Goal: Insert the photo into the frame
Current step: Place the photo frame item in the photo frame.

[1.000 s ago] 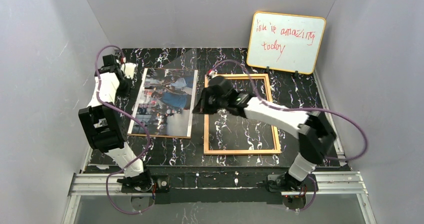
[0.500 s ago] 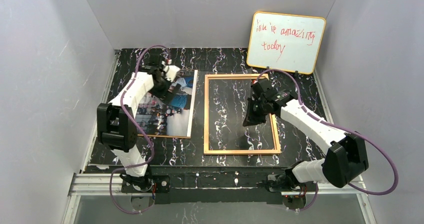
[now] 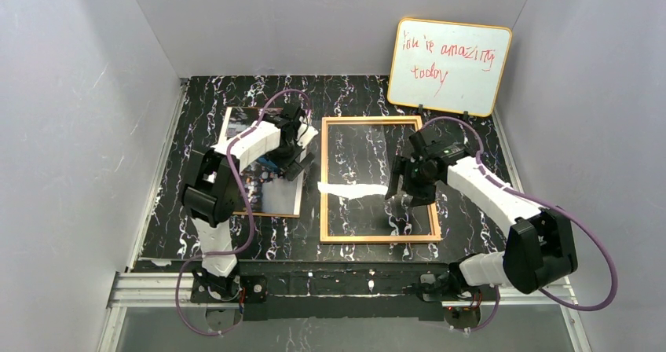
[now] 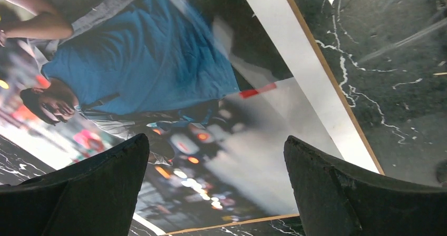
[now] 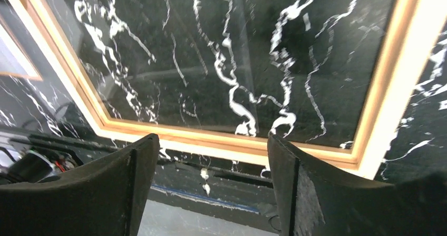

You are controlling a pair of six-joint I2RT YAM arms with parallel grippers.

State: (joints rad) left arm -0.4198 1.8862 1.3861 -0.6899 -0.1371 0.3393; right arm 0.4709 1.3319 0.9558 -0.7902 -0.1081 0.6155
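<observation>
**Item 1.** Large rectangular glossy photo (image 3: 271, 199) of people in blue and white. It lies face up on the left of the black, white-veined tabletop (image 3: 471, 144).

**Item 2.** Thin light-orange wooden frame (image 3: 379, 238) with a clear pane, lying flat just right of the photo and not touching it.

**Step, as I judge it:** reaching for the photo, which is not yet gripped.
- The left gripper (image 3: 289, 152) hangs over the photo's far right part, claw spread wide and empty.
- The right gripper (image 3: 408, 187) is over the frame's right half, claw well parted and empty.

**Next move:** probably working a finger under the flat print's edge.

**Views:** the left wrist and overhead views show the print's white margin. The overhead and right wrist views show the gap between the two items.
</observation>
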